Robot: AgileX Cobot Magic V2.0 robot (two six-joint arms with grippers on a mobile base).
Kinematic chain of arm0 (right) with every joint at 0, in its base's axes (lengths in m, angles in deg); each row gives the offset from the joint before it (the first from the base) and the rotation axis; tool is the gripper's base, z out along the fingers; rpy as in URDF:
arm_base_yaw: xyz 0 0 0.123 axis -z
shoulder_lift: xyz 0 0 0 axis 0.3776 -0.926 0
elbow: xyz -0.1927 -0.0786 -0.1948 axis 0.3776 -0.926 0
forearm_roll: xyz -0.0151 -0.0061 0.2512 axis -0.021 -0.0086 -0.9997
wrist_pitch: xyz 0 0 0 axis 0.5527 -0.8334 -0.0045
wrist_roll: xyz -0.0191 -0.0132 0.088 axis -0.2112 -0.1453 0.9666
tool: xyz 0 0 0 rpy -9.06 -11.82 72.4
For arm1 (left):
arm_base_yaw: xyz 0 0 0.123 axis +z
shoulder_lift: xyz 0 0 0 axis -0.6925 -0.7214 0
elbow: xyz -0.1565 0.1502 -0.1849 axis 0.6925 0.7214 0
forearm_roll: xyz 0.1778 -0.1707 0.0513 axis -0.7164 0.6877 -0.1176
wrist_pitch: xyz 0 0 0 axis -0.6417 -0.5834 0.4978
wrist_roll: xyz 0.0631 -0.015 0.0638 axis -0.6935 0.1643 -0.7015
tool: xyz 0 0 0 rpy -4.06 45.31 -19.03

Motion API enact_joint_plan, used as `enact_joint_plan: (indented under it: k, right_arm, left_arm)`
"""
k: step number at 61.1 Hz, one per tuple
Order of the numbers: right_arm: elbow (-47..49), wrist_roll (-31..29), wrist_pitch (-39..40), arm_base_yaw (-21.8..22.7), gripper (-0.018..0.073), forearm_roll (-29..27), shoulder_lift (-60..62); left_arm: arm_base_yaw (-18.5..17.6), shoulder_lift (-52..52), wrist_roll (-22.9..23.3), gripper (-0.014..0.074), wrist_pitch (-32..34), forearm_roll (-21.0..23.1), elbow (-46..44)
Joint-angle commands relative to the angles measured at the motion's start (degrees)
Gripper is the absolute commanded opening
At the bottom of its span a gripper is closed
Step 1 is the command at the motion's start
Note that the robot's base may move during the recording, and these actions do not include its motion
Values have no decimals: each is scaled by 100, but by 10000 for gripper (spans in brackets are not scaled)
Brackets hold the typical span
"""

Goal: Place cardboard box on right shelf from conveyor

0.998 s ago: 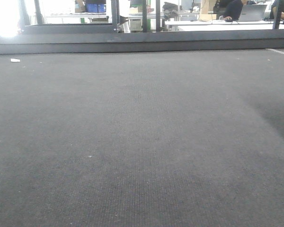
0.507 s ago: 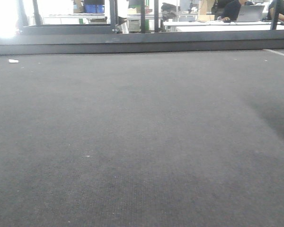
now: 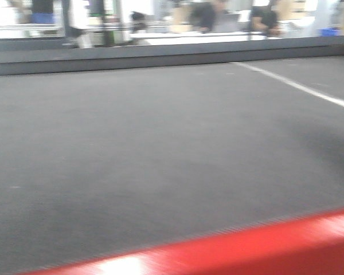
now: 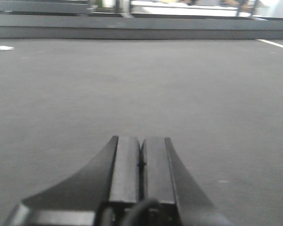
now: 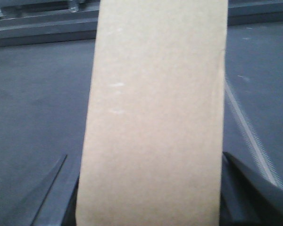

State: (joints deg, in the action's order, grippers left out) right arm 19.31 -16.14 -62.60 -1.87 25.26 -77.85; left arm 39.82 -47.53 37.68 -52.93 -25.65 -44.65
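- The cardboard box [image 5: 153, 122] fills the middle of the right wrist view. Its long axis runs from the bottom edge of the frame to the top, straight out from the claw.
- The right gripper [image 5: 145, 155] pinches the box. One dark finger shows at lower left and the other at lower right, each against a long side of the box.
- Whether the box rests on the conveyor [image 3: 160, 143] or hangs just above it cannot be told, because its lower end is out of frame.
- The left gripper [image 4: 141, 141] is pressed together and holds nothing, low over bare belt in the bottom centre of its view. The right arm is therefore the one that carries.
- The right shelf appears in no view, so I cannot tell which way it lies from the box.
- Edges: a dark rail [image 3: 160, 54] crosses the top of the front view, and a white line [image 3: 298, 86] slants down the upper right.
- A blurred red band [image 3: 246, 246] lies along the bottom; I cannot tell what it is.
- Room: the belt looks open on both sides of the box, so a lift and swing seems unobstructed nearby.
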Motion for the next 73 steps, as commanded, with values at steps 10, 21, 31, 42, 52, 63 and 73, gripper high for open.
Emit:
enact_joint_plan:
  k: [10,21,31,42,52,63,73]
  right_arm:
    - [168,-61,592,25,140,169,-44]
    - [168,-61,592,25,140,169,-44]
    - [168,-61,592,25,140,169,-44]
    - [168,-61,592,25,140,169,-44]
    - [168,-61,592,25,140,169,-44]
    - [168,-61,592,25,140,169,-44]
    - [168,-61,592,25,140,169,-44]
  left_arm:
    - [11,83,-1,-116,484,34,48]
    - [11,83,-1,-116,484,34,48]
    - [11,83,-1,-116,484,34,48]
    - [11,83,-1,-116,484,34,48]
    - [11,83,-1,-116,484,34,48]
    - [11,83,-1,-116,484,34,48]
    - [11,83,-1,-116,484,34,48]
